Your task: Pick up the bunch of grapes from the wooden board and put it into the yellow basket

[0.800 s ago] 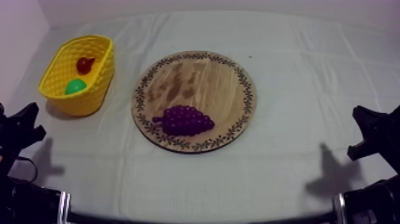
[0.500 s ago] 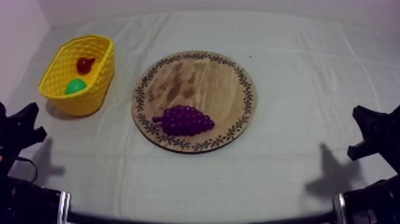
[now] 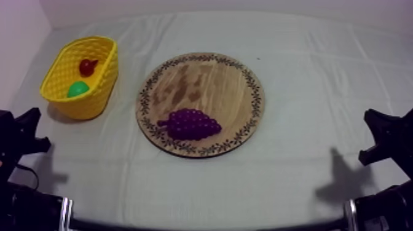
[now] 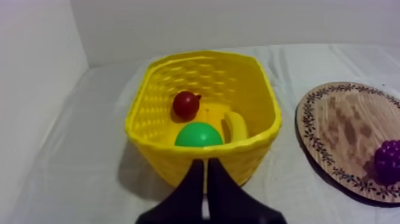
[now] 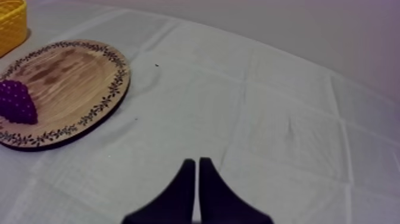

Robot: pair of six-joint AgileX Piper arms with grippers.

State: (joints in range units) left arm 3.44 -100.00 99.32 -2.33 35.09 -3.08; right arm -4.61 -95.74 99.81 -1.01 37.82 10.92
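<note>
A purple bunch of grapes (image 3: 190, 124) lies on the near part of the round wooden board (image 3: 209, 80) at the table's middle. The yellow basket (image 3: 98, 95) stands at the far left with a small red fruit (image 3: 88, 66) and a green pear (image 3: 77, 89) inside. My left gripper (image 3: 27, 130) is held well above the table at the left, shut on nothing, just in front of the basket (image 4: 196, 152). My right gripper (image 3: 380, 136) is held above the table at the right, shut, over bare cloth. The grapes (image 5: 16, 102) and board (image 5: 77, 83) lie well to its left.
In the left wrist view the basket also holds a yellow banana (image 4: 234, 125) beside the pear (image 4: 198, 135) and red fruit (image 4: 186, 104). Grey-white cloth (image 3: 319, 92) lies open to the right of the board and along the front.
My left gripper has stayed in place. The grapes, the board, the basket and the right arm have stayed put.
</note>
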